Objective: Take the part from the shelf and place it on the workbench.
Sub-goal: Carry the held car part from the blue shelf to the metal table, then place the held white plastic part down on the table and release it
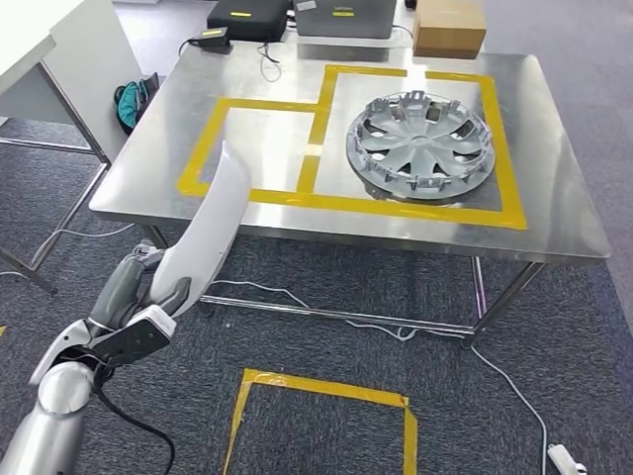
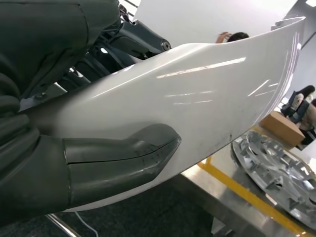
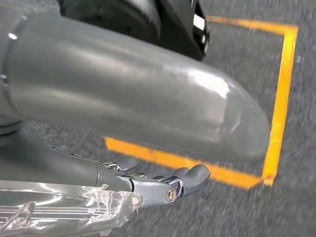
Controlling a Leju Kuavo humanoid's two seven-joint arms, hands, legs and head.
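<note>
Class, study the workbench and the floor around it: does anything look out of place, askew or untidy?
Little stands out. The hubcap lies flat inside the right yellow-taped box on the workbench. The left hand holds the white part short of the bench. Loose white cables trail across the carpet below, a possible trip hazard.

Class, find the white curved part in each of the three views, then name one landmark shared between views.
Head view: the white curved part rises from the left hand, lower left, before the table.
Left wrist view: it spans the frame's middle, thumb across it.
Right wrist view: not in it.
Shared landmark: the silver hubcap, head and left wrist views.
</note>
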